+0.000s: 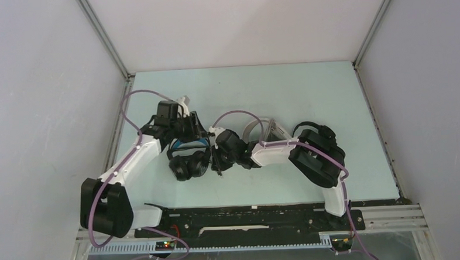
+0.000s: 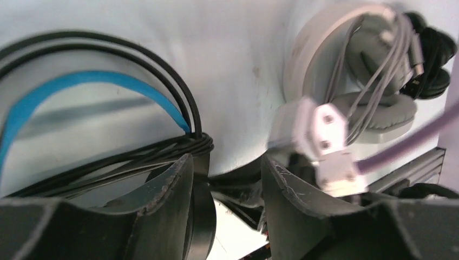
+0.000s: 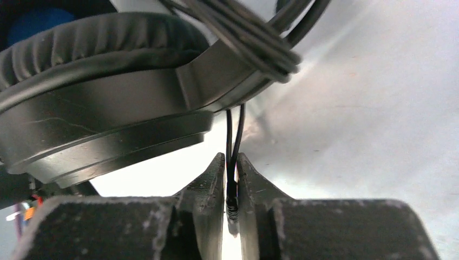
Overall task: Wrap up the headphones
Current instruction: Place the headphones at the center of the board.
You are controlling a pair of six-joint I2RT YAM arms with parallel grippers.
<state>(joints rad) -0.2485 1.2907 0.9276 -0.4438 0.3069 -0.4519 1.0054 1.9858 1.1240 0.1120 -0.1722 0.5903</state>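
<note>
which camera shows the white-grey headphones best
Left wrist: the white-grey headphones show headband, ear pads and bundled grey cable. The top external view catches only part of them; the right wrist view shows nothing of them.

I can't read any text, label, brand or number in my three views, not even on the blue-banded headphones (image 1: 189, 160).

light: bright, even, soft shadows | glare: we see table (image 3: 368, 81) washed out, right wrist | blur: white-grey headphones (image 2: 389, 108) smeared, left wrist
</note>
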